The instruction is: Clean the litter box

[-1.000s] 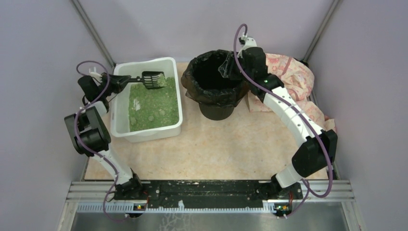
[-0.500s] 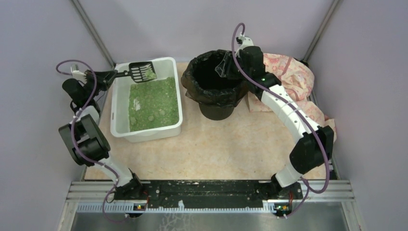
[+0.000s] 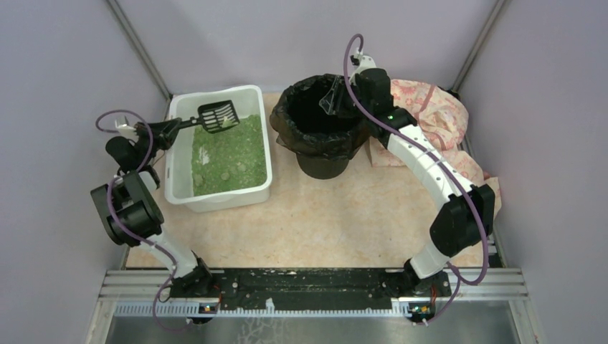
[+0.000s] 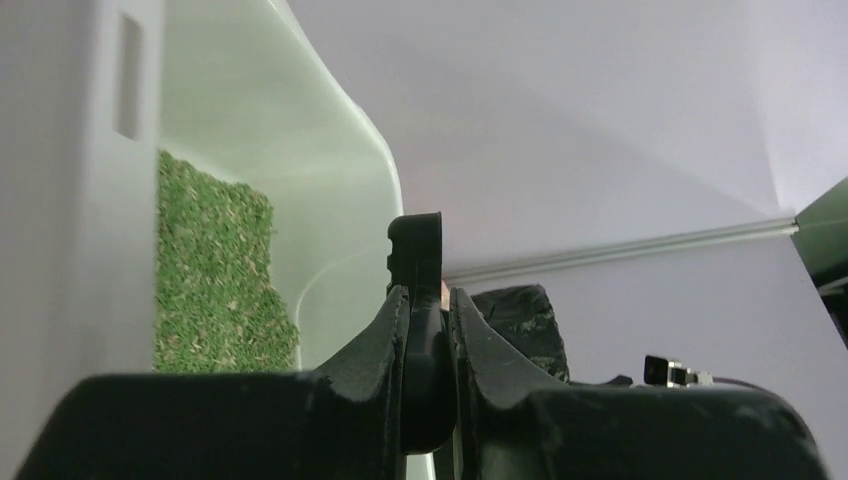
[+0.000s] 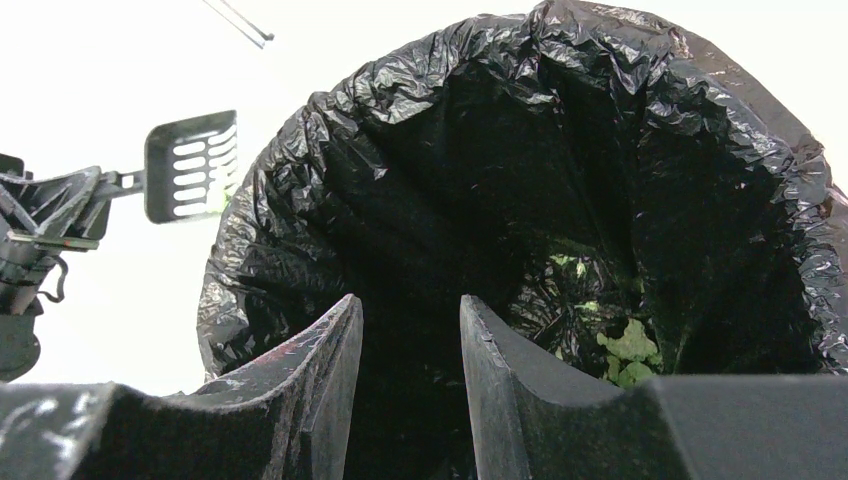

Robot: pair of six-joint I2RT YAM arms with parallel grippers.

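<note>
Overhead, one litter box (image 3: 174, 168), one bin (image 3: 288, 127), one scoop (image 3: 219, 117) clamped in left jaws, right jaws unclear.

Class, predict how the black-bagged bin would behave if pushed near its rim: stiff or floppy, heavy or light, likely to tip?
The bag looks thin and crinkled, so its rim would probably give. Few green clumps show inside, so the bin is likely light. Its base looks narrower than its top, so it may tip.

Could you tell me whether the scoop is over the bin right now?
No, the scoop hangs over the far end of the litter box, left of the bin.
</note>
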